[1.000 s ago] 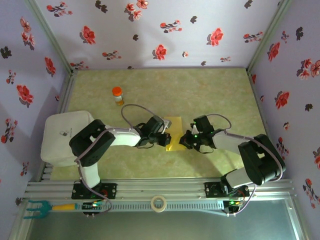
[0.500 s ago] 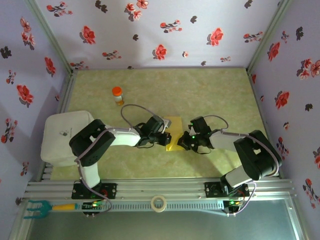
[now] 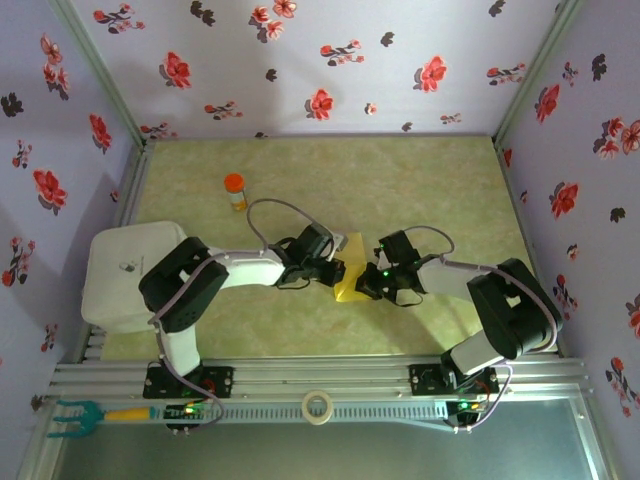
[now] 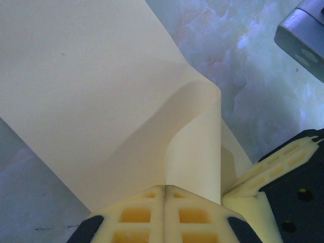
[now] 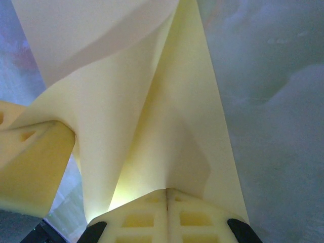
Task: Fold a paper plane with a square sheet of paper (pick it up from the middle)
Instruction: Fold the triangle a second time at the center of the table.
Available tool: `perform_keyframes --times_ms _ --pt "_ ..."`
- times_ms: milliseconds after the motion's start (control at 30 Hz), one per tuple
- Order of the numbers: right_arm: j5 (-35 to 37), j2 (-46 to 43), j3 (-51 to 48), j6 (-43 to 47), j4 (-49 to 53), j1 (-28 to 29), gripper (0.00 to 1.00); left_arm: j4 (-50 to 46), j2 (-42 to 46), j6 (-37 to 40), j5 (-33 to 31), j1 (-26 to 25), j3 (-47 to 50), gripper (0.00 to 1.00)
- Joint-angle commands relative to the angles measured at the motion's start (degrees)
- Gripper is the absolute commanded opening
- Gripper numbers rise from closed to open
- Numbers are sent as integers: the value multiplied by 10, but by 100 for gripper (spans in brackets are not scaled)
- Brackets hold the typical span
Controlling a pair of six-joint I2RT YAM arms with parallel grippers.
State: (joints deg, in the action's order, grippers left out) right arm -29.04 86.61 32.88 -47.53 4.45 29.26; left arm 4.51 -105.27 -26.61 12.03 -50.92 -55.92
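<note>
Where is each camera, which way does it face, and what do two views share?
Top: above and behind, facing down on the table; both arms, left claw and right claw at the paper.
Left wrist: on the left arm, facing along its shut claw onto the paper.
Right wrist: on the right arm, facing along its shut claw onto the paper.
Shared: both wrist views show paper and the other claw.

The pale marbled table (image 3: pixel 420 180) carries a small orange-capped bottle (image 3: pixel 235 190), upright toward its far left, and a white box (image 3: pixel 120 275) at its left edge.
</note>
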Motion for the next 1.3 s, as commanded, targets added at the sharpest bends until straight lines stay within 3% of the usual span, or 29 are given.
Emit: perform_keyframes --times_ms 0,667,1000,1133,1267 --pt "29 13 -1 14 53 -3 3 -30 -16 20 -17 6 -20 3" --pt "27 9 6 18 55 -3 4 -55 -37 5 -20 7 -22 3" --pt "24 -57 6 0 54 -16 10 -7 -12 -123 -8 0 41 1" --pt "-1 -81 -31 -62 -26 -14 13 40 -1 -195 -25 -8 70 1" --pt "-7 -65 -34 -77 -49 -11 12 54 -1 -203 -36 -18 72 1"
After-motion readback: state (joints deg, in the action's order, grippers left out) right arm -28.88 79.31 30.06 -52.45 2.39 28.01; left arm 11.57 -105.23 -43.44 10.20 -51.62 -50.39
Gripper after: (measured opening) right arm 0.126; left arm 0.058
